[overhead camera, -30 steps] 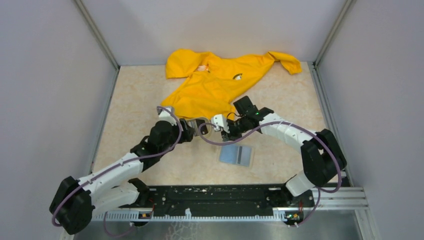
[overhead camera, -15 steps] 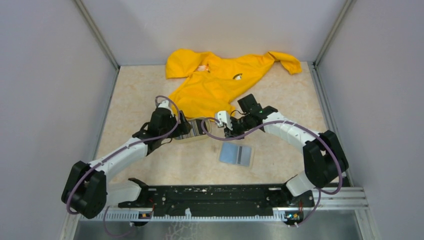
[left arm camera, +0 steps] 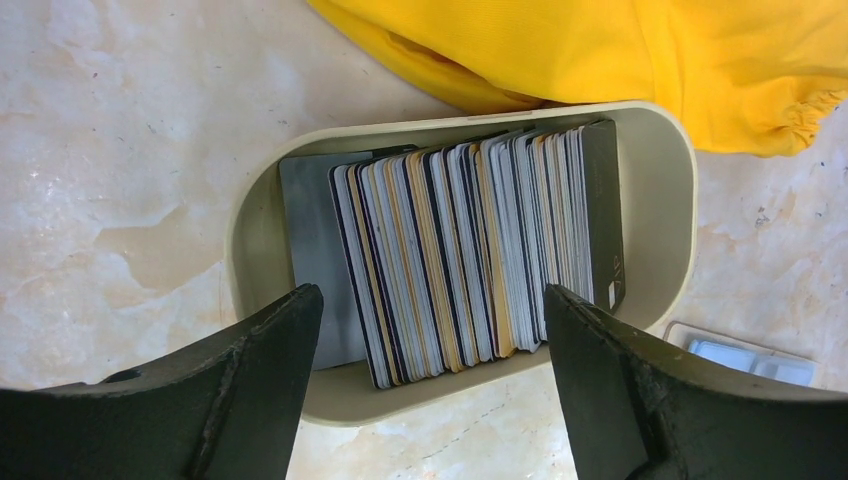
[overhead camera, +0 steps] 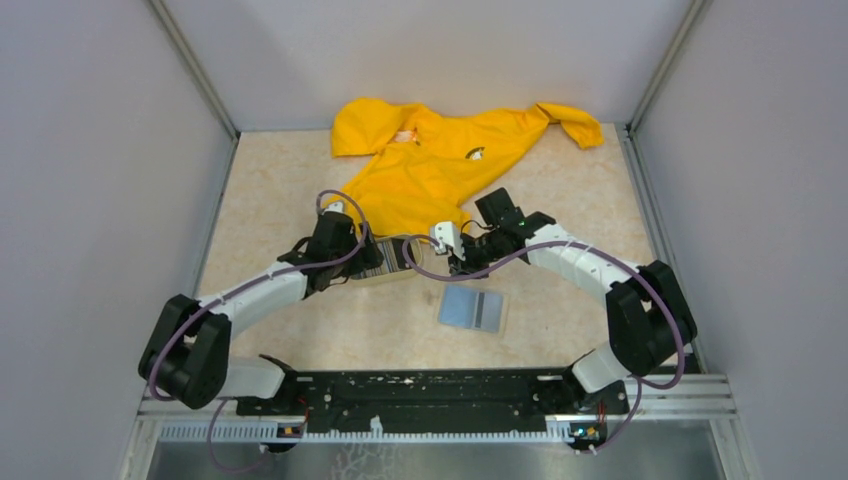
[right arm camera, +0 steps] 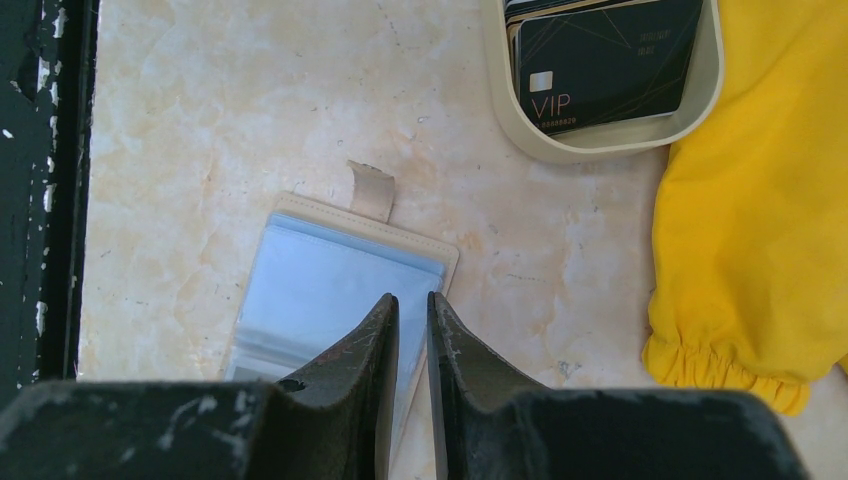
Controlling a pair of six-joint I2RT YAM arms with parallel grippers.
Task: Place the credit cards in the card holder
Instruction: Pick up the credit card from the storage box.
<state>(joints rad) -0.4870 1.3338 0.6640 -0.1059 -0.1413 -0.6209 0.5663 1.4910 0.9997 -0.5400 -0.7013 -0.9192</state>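
Dozens of credit cards [left arm camera: 470, 250] stand on edge, packed face to face, their upper edges bare and open to reach from above. They fill the middle of a beige oval tray [left arm camera: 665, 200]; a grey card leans at one end, a dark card marked VIP closes the other, and both rounded ends of the tray have spare room. The left gripper [left arm camera: 432, 300] hangs over the tray with its jaws spread wide and holding nothing.

On the near side of the tray, with bare marbled table [overhead camera: 270, 190] between them, the card holder [right arm camera: 330, 290] lies opened flat. Its bluish clear pockets face up and a tan tab sticks out from its left edge. The right gripper [right arm camera: 412, 300] hovers above it, fingers pressed almost together with only a slit between them and nothing pinched.

A yellow garment [overhead camera: 440, 165] is spread across the far half of the table, its hem reaching the tray's far rim and a cuff lying just beside it. Grey walls close in both sides, and a black rail [overhead camera: 430, 390] runs along the near edge.
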